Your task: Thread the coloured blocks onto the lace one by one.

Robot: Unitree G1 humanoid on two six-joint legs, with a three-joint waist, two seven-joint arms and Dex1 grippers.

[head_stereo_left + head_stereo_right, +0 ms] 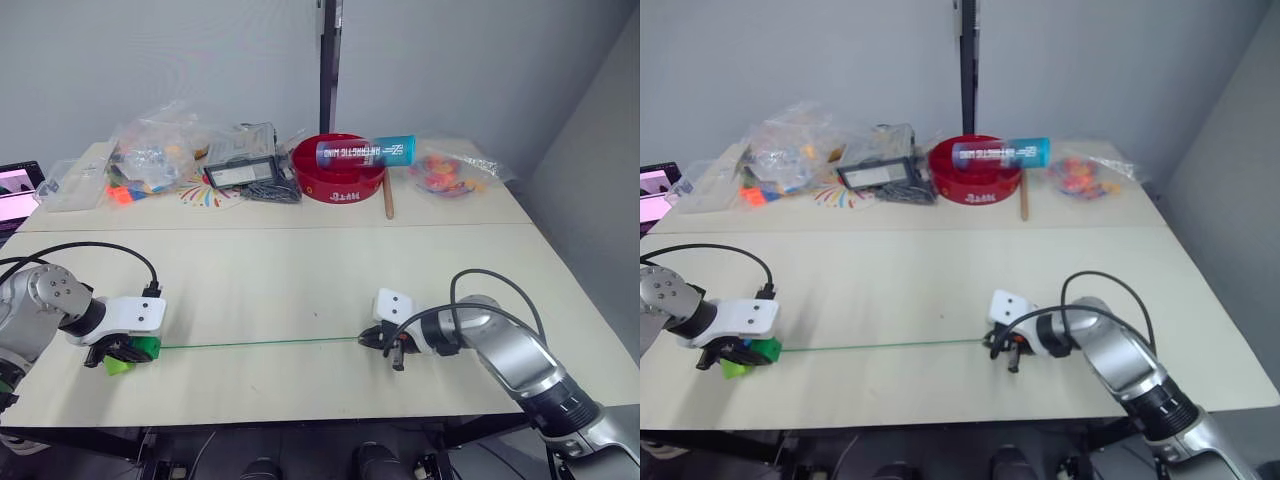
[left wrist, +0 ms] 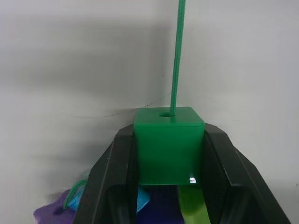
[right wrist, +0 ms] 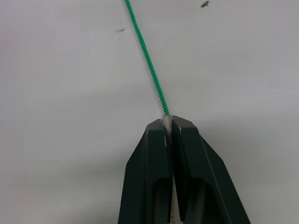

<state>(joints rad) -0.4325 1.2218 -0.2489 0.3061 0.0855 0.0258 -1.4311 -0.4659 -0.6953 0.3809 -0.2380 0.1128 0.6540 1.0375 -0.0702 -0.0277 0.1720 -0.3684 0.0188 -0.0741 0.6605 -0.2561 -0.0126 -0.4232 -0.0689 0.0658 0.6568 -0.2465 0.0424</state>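
two claws, one lace, one dark green block clamped

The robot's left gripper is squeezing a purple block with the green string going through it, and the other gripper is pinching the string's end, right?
Almost. The block squeezed in the left gripper is dark green, not purple, as the left wrist view shows. The green string does run through its hole, and the right gripper does pinch the string's end.

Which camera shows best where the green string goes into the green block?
The left wrist view: the lace enters a hole on the dark green block, held in the left tool. The eye views show that block small at the lace's end. The right wrist view shows the lace pinched by the right tool.
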